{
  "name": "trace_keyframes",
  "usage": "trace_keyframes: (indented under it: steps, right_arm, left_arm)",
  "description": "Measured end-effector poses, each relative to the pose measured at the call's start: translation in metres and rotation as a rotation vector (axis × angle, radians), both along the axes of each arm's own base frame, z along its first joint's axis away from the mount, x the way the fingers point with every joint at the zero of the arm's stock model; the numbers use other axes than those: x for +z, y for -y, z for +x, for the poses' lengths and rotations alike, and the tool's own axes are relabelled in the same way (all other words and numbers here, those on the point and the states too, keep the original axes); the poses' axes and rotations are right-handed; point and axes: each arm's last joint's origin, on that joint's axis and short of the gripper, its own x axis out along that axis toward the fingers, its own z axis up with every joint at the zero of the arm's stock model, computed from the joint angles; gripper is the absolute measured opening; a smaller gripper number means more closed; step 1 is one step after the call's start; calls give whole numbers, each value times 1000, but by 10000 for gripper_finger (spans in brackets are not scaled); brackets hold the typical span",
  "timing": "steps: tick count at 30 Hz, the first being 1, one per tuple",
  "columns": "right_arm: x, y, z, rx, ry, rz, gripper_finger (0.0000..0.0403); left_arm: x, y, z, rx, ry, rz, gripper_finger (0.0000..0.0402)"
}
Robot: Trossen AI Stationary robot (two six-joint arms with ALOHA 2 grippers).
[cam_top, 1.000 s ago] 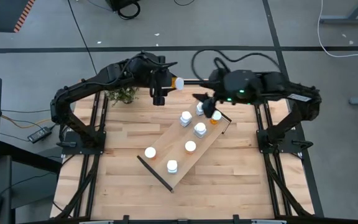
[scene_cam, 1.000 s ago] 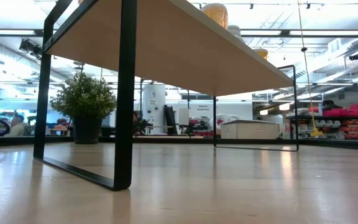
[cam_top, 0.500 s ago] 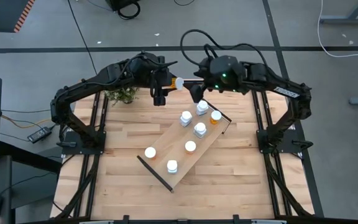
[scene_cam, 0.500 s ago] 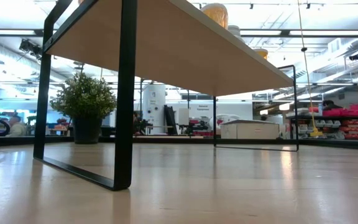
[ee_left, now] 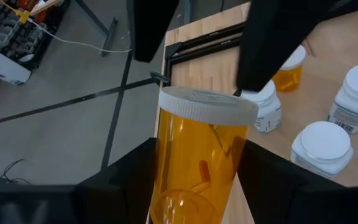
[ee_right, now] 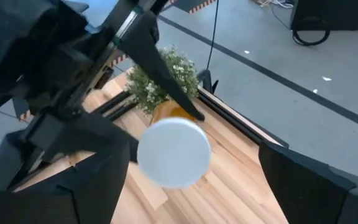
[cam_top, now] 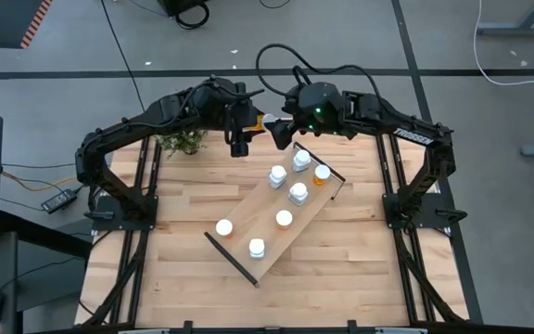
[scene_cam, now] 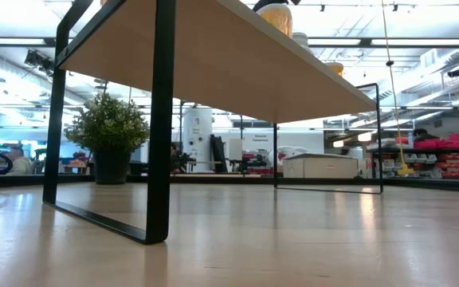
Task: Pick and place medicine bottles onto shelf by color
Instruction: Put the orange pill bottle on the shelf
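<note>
High view: the left gripper [cam_top: 248,125] is holding a translucent orange pill bottle with a round white cap [cam_top: 267,122] above the far edge of the wooden table [cam_top: 360,269]. The right gripper [cam_top: 281,131] is sitting right at the cap end, its fingers spread wide on either side; whether they are touching the bottle is hard to tell from here. The long light-wood shelf with black end rails [cam_top: 239,243] is lying diagonally on the table, carrying seven white-capped bottles [cam_top: 284,219]. A small green potted plant [cam_top: 184,141] is standing at the far left.

Low view: the shelf's underside is filling the upper frame, with bottle tops peeking over its edge.

Left wrist view: the left fingers [ee_left: 132,180] are clamping the orange bottle's body, cap pointing away, shelf bottles lying beyond.

Right wrist view: the white cap is facing the camera between the parted right fingers [ee_right: 303,180].
</note>
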Motion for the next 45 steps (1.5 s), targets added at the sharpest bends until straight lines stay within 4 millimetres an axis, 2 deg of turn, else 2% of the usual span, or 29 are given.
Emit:
trace_keyframes:
  steps: [27, 45]
  right_arm:
    - [3, 5, 4, 9, 33, -30, 365]
    - [3, 5, 4, 14, 29, -37, 365]
  left_arm:
    - [4, -1, 2, 2, 45, 12, 207]
    - [11, -2, 5, 36, 148, -24, 208]
